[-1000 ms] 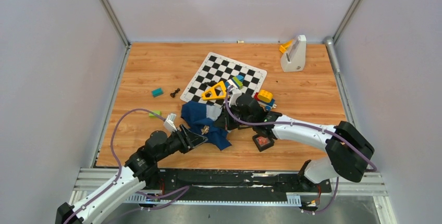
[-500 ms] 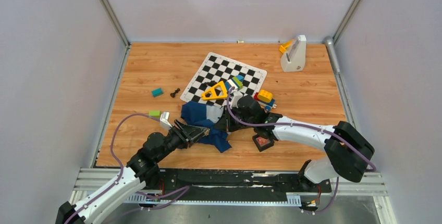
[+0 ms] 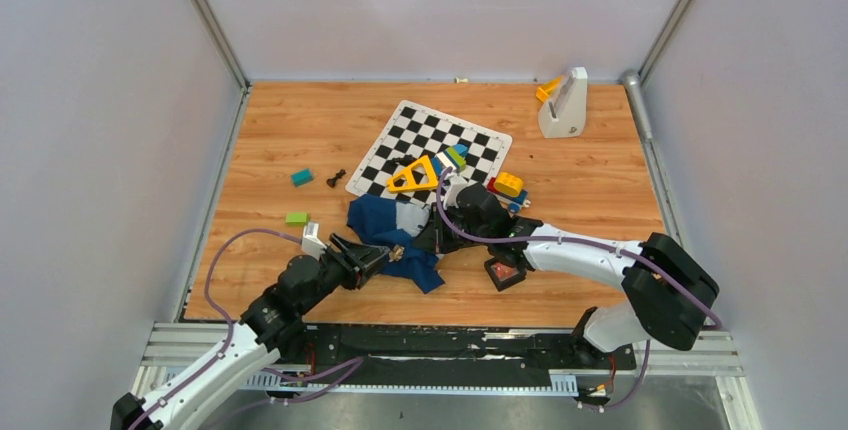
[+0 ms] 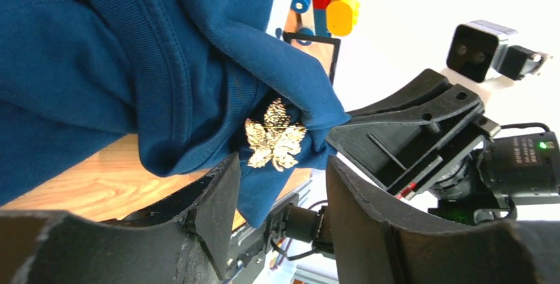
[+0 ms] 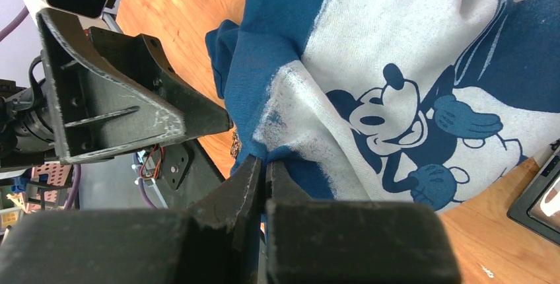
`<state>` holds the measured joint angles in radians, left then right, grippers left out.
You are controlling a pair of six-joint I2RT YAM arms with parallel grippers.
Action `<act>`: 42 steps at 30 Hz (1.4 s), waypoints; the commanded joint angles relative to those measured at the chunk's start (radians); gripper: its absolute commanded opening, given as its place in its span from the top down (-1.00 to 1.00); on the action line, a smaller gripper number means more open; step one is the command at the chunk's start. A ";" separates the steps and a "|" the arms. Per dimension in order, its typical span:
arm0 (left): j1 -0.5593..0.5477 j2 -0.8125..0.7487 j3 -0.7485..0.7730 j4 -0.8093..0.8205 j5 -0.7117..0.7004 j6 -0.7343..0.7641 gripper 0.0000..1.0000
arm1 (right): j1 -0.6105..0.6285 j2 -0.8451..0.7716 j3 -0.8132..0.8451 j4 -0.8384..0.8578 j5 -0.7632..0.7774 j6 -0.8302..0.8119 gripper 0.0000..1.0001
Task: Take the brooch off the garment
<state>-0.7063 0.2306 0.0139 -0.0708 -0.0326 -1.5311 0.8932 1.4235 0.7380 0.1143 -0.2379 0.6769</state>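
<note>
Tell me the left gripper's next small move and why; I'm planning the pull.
Probably ease the left gripper forward and close on the brooch: its open jaws frame the brooch just ahead, not yet touching it, and the right gripper is shut on the shirt, bracing it.

No text, brand, label or number can be read in any view; only a cartoon mouse figure (image 5: 403,129) is printed on the pale patch (image 5: 396,46) of the garment (image 5: 290,6)
</note>
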 commanded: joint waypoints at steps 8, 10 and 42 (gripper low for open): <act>0.002 0.249 0.003 0.235 0.026 -0.029 -0.04 | -0.004 -0.008 0.007 0.070 -0.013 0.026 1.00; 0.002 0.293 -0.001 0.289 0.045 -0.029 -0.03 | -0.005 -0.009 0.006 0.070 -0.013 0.027 1.00; 0.002 0.797 0.803 -0.681 0.017 0.842 1.00 | 0.015 0.044 0.105 -0.092 -0.042 -0.176 1.00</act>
<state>-0.7067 0.8715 0.6815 -0.5331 -0.0532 -0.9337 0.8974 1.4948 0.7940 0.0456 -0.2581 0.5941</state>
